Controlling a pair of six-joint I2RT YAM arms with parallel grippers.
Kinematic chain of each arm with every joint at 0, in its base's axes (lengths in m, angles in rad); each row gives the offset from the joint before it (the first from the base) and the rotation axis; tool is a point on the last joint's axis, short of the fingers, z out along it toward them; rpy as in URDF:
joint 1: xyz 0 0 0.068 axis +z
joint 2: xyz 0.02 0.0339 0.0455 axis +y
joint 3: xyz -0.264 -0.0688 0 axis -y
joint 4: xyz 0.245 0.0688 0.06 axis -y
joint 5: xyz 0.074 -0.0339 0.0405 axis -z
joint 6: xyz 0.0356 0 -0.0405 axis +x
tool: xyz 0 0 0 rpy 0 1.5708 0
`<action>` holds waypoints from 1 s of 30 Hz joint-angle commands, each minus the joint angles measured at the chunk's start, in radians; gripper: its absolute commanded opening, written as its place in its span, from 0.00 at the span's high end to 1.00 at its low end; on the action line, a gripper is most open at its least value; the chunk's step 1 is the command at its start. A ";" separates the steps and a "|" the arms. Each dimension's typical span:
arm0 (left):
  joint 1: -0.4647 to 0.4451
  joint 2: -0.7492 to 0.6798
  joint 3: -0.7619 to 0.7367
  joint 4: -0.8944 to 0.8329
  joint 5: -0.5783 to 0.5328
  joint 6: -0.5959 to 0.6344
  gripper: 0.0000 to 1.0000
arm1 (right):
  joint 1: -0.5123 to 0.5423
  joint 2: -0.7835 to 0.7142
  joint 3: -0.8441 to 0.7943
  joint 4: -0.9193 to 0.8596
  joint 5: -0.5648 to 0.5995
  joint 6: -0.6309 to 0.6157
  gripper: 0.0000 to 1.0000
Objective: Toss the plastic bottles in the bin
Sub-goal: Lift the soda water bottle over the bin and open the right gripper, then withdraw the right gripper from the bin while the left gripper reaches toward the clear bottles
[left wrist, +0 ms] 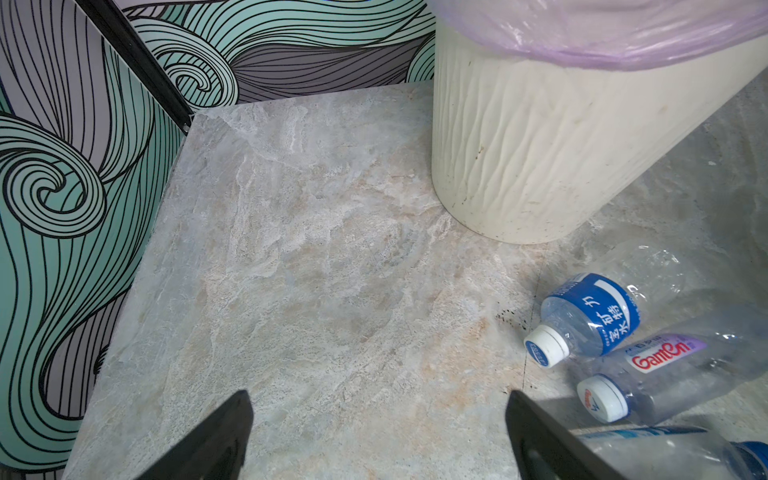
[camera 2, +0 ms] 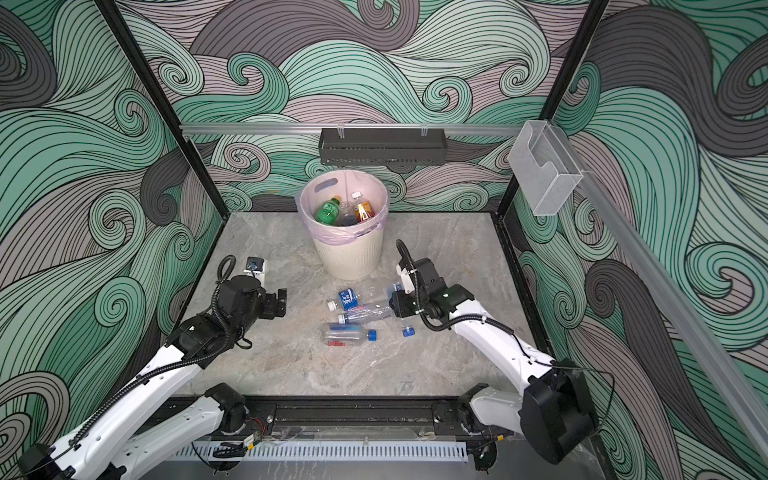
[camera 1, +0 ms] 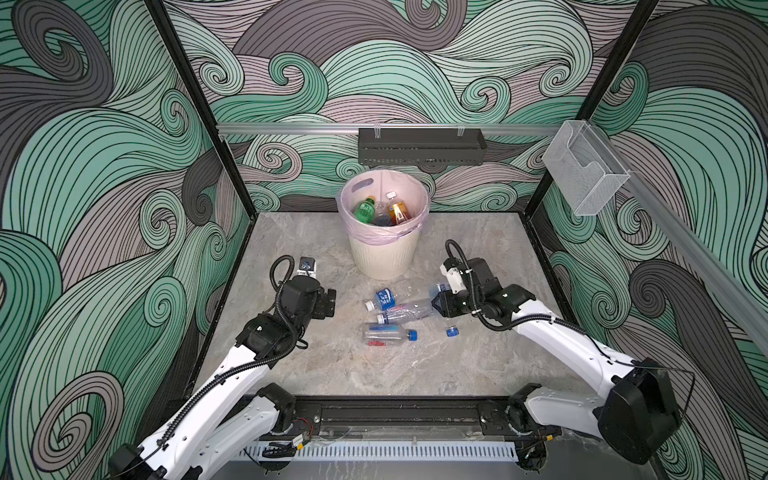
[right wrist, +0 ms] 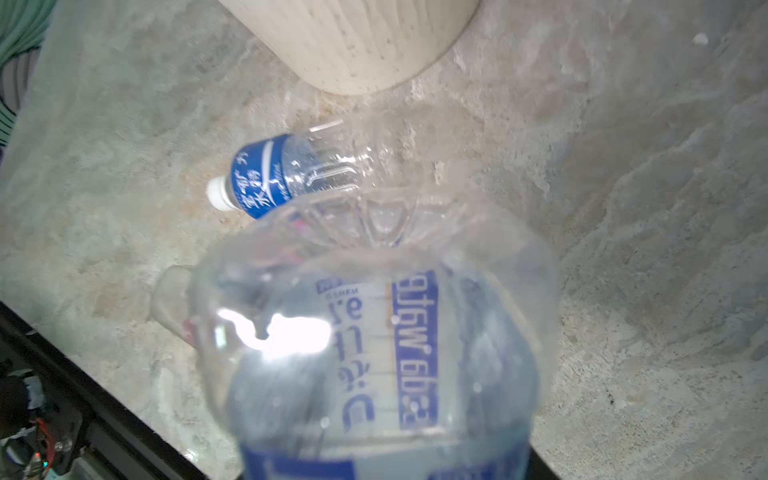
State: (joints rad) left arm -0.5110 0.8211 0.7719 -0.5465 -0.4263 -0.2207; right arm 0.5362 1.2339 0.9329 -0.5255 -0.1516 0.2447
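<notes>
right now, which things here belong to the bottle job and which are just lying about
Job: bin, bottles inside it, blue-label bottle, GanTen bottle, blue-cap bottle.
Lying about: black wall shelf, clear wall box.

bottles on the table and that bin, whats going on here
The right gripper looks clamped on a clear blue-labelled bottle low over the table, presumably bound for the bin. The left gripper hangs open and empty. Loose bottles lie nearby; a green bottle and an orange bottle are already in the bin.
</notes>
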 commanded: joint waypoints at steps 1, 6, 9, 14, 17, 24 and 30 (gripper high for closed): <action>0.008 0.015 0.006 -0.006 -0.012 -0.008 0.03 | -0.002 -0.047 0.176 -0.009 -0.054 -0.014 0.49; 0.008 0.035 0.008 0.002 -0.022 -0.009 0.03 | -0.001 0.102 0.567 0.073 -0.166 0.020 0.50; 0.008 0.036 0.010 -0.007 -0.019 -0.014 0.03 | -0.003 0.283 0.811 0.155 -0.131 0.060 0.45; 0.008 0.018 0.002 -0.004 -0.015 -0.023 0.03 | -0.003 0.564 1.142 0.232 -0.047 0.069 0.21; 0.009 0.013 0.012 -0.021 0.017 -0.020 0.02 | -0.004 0.642 1.253 0.123 -0.004 0.025 0.16; 0.009 -0.027 0.004 -0.009 0.095 -0.001 0.02 | -0.002 0.303 0.767 0.301 -0.027 -0.063 0.04; 0.008 0.021 0.029 -0.013 0.158 0.033 0.02 | 0.001 0.038 0.439 0.203 -0.082 -0.181 0.03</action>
State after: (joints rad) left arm -0.5110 0.8200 0.7719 -0.5533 -0.3195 -0.2108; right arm 0.5339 1.3548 1.4620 -0.3061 -0.2119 0.1444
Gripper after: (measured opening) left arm 0.982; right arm 0.974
